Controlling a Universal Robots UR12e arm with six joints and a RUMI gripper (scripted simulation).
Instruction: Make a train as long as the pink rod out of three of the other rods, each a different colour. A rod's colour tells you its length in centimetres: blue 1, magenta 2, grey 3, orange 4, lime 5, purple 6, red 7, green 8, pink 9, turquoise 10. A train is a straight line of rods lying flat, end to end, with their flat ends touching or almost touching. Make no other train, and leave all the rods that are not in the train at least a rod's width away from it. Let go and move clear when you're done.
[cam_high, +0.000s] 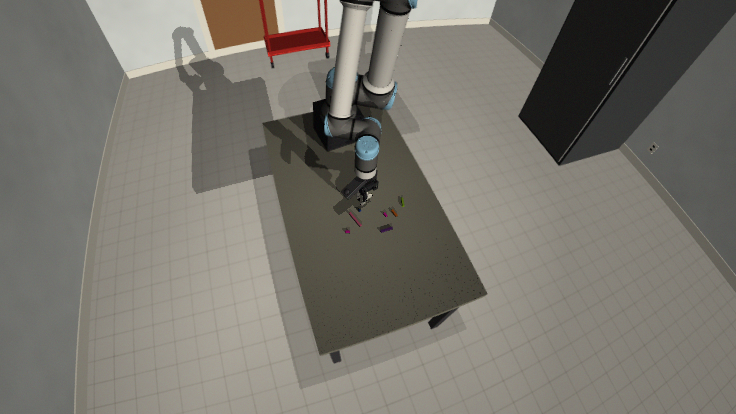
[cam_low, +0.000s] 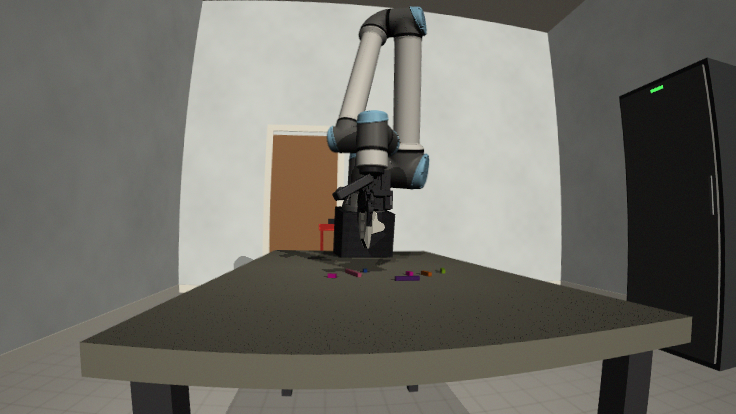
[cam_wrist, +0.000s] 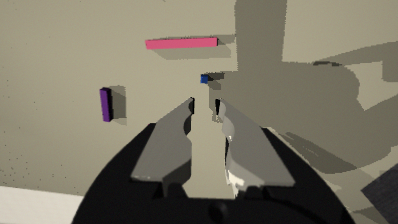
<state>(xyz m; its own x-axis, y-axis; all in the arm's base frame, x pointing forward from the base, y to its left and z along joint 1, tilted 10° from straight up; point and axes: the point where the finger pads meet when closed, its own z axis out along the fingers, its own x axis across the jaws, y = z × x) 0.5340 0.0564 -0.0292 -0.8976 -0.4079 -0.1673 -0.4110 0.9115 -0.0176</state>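
From the top I judge my train unbegun, pink rod (cam_high: 355, 218) (cam_low: 353, 272) (cam_wrist: 181, 43) and others scattered, three still to join; outside, no container holds rods; at my wrist, my gripper (cam_high: 364, 201) (cam_low: 366, 247) (cam_wrist: 204, 99) stands slightly parted, gripping nothing, blue rod (cam_high: 359, 209) (cam_low: 364, 270) (cam_wrist: 204, 79) lying beyond its tips.

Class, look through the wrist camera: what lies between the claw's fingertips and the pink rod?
The small blue rod: the wrist view shows it between the claw and pink rod.
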